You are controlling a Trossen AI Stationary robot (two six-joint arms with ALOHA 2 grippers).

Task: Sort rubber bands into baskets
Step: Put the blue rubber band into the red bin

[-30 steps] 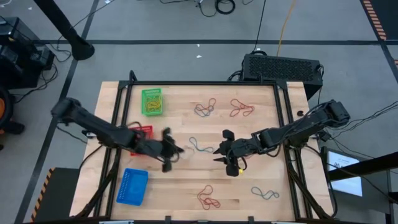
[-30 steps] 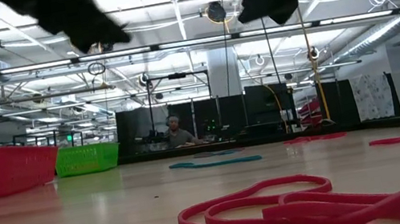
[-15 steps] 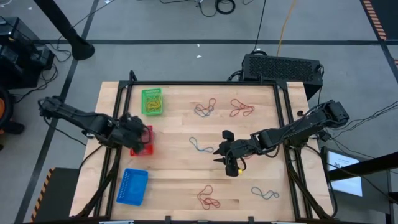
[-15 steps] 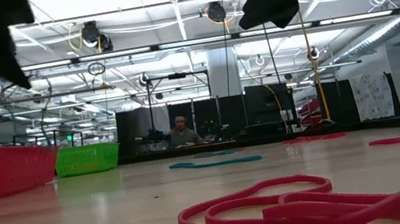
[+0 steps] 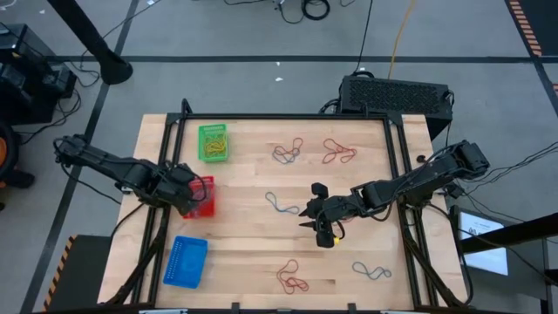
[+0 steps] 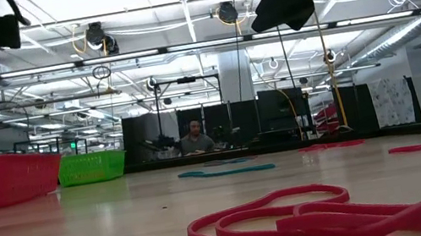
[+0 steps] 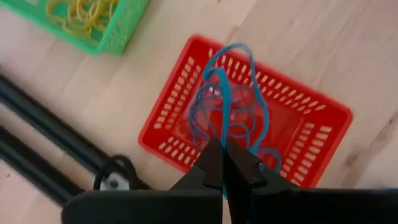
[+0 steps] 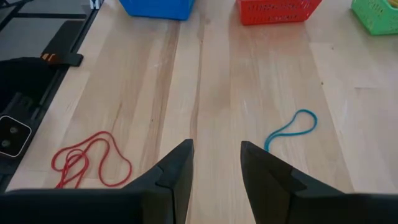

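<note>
My left gripper [image 7: 222,152] is shut on a single blue rubber band [image 7: 229,99] and points steeply down over the red basket [image 7: 311,118], which stands at the table's left between the green basket [image 5: 213,142] and the blue basket [image 5: 186,261]. The green basket [image 7: 93,18] holds yellow bands. In the high view that gripper [image 5: 186,197] covers the red basket's [image 5: 206,197] left part. My right gripper [image 8: 215,163] hovers open above the middle of the table [image 5: 316,222], nothing between its fingers. A single blue band [image 8: 292,129] lies flat ahead of it. My left gripper pinches the blue rubber band between its two fingertips. The fingers come from above, slanting down. The loop hangs slack below the fingertips over the red basket; whether it touches its floor I cannot tell.
Loose bands lie on the wood: mixed ones [image 5: 288,153] and red ones [image 5: 338,153] at the far side, red ones [image 5: 292,277] and a blue-green one [image 5: 370,271] near the front. A black frame rail [image 7: 43,143] runs beside the baskets. A black box [image 5: 394,94] stands behind the table.
My left gripper has swung from the table's middle toward the left edge, ending over the red basket, and has tipped from slanting to steeply downward while rolling. Most of that move came in the first half second. It stays shut.
</note>
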